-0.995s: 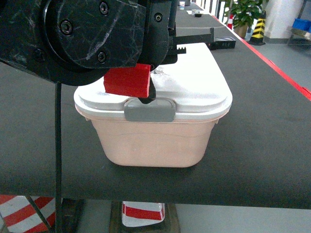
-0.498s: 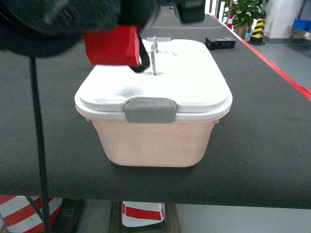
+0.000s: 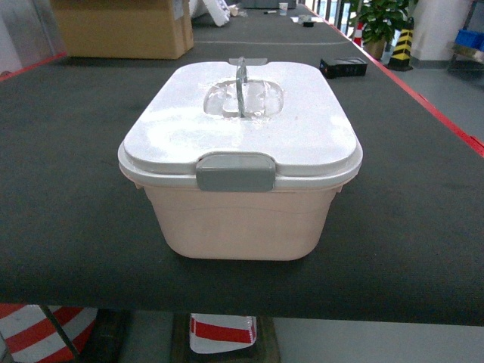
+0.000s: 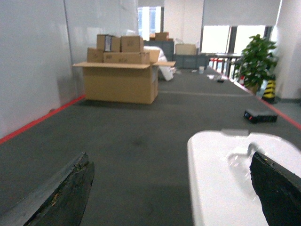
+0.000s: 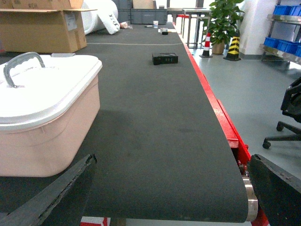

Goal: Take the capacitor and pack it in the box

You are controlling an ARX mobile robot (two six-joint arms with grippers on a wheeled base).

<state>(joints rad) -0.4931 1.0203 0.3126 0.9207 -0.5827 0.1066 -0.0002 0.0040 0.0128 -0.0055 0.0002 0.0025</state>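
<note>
Head: the box (image 3: 240,198) is seen shut, lid (image 3: 242,121) latched, mid-table; no capacitor is seen
Left wrist: left gripper (image 4: 169,188) jaws spread, nothing held; lid below right
Right wrist: right gripper (image 5: 171,197) jaws apart, empty; latches should be released before packing

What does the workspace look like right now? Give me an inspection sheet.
Surface: long dark grey matte table with a red edge strip.
Job's things: pale pink rounded plastic box, white lid closed, grey latch tab down, handle upright; capacitor not seen.
Clutter: small flat black device; open brown cardboard carton.
Claws: left claw open, empty; right claw open, empty.
Cables: nothing seen.
Surroundings: potted green plant, striped cone, blue bins, black office chair.
</note>
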